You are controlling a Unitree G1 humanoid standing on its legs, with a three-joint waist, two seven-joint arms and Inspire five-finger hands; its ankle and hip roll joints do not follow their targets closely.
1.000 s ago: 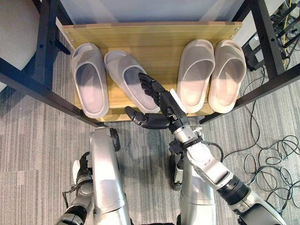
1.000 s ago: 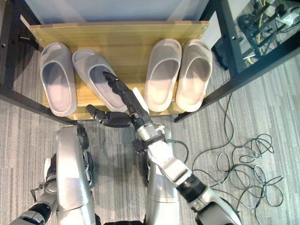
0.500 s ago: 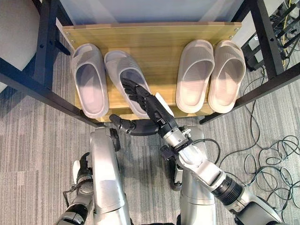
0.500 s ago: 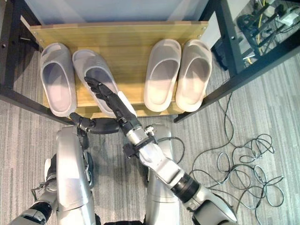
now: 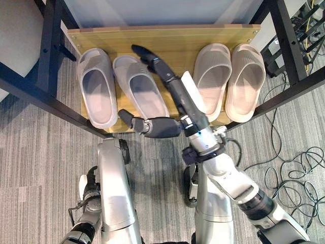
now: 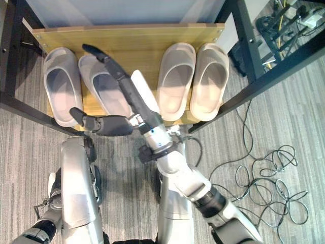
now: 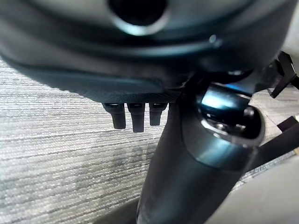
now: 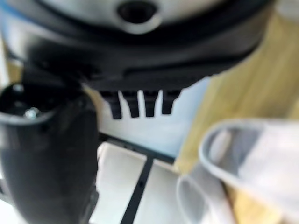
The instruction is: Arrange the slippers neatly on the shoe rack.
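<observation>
Four slippers lie on the wooden shoe rack (image 5: 167, 35). The grey pair is on the left: one slipper (image 5: 96, 86) straight, the other (image 5: 139, 86) slanted with its heel towards the middle. The beige pair (image 5: 210, 79) (image 5: 246, 81) lies side by side on the right. My right hand (image 5: 175, 91) is open and stretches over the shelf along the slanted slipper's right edge. Its fingertips (image 5: 144, 52) are near the back and its thumb (image 5: 133, 122) is spread at the front edge. I cannot tell whether it touches the slipper. My left hand (image 5: 87, 184) hangs low, open.
Black frame bars (image 5: 45, 101) cross at the rack's left and right (image 5: 284, 40). Loose cables (image 5: 289, 178) lie on the grey carpet to the right. The right wrist view shows a grey slipper (image 8: 252, 149) on the wood (image 8: 275, 79).
My right hand has moved from the slanted grey slipper's heel to its right side, reaching further back over the shelf with its fingers as open as before. The slippers have kept their places.
</observation>
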